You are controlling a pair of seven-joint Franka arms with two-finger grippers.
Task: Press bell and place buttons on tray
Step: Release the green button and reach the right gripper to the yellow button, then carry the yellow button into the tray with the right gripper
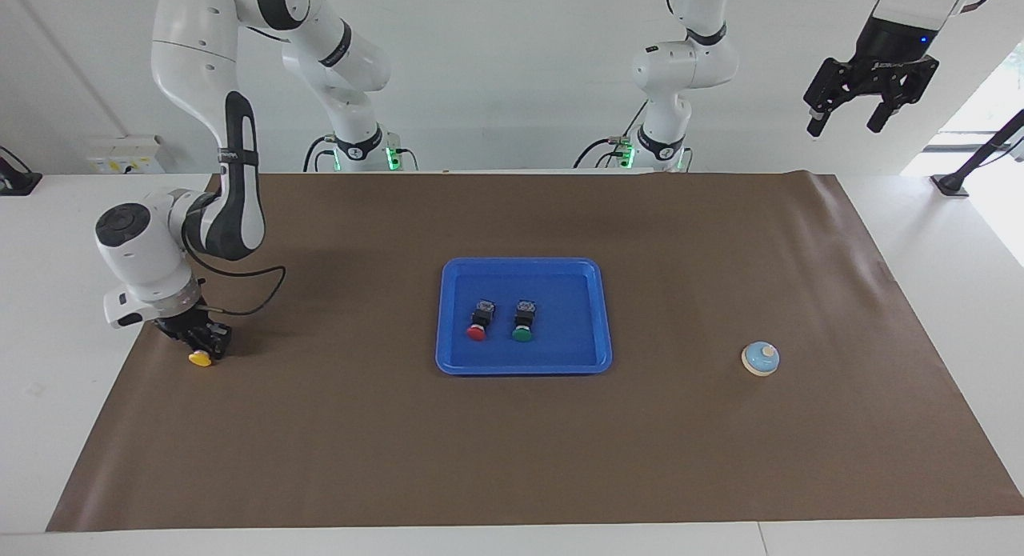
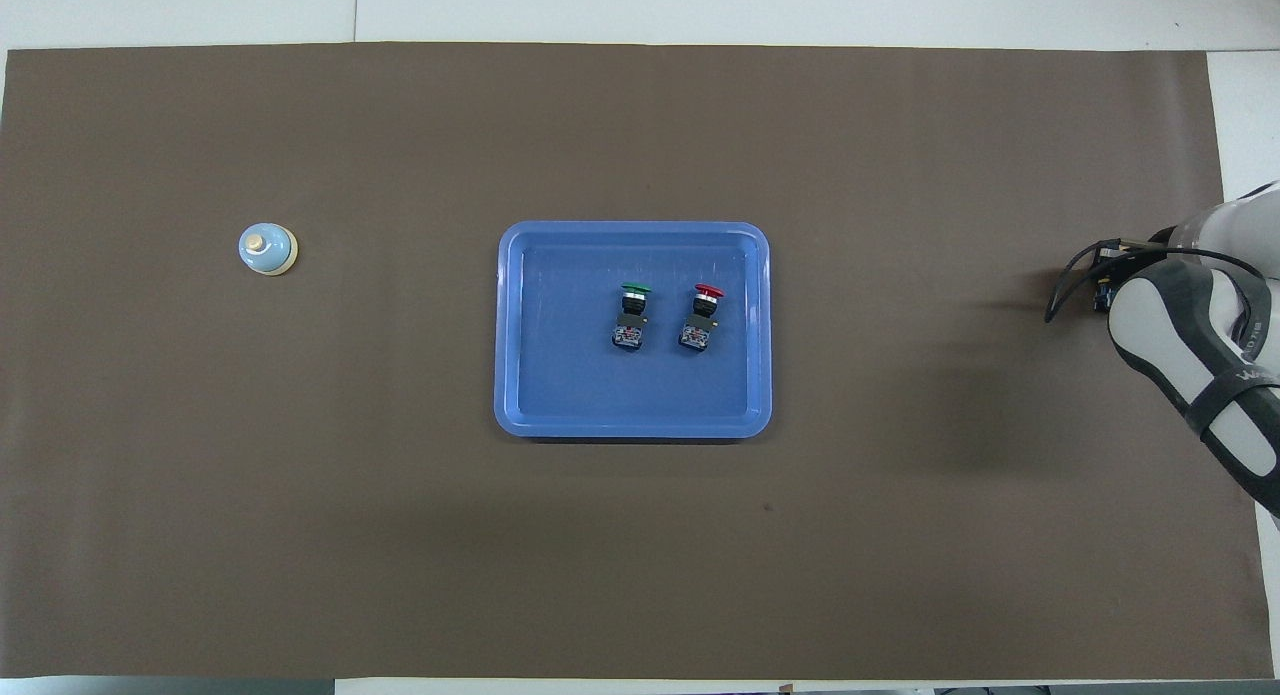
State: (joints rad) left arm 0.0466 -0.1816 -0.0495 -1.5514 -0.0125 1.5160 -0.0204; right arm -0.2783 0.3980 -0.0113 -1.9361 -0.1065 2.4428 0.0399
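Observation:
The yellow button lies on the brown mat at the right arm's end of the table. My right gripper is down on it, fingers closed around its black body, with the yellow cap poking out; in the overhead view the arm's wrist hides both. The red button and the green button lie side by side in the blue tray. The light-blue bell sits on the mat toward the left arm's end. My left gripper waits high in the air, open and holding nothing.
The brown mat covers most of the white table. A black cable loops from the right wrist over the mat. The tray sits mid-mat, and the bell stands alone well away from it.

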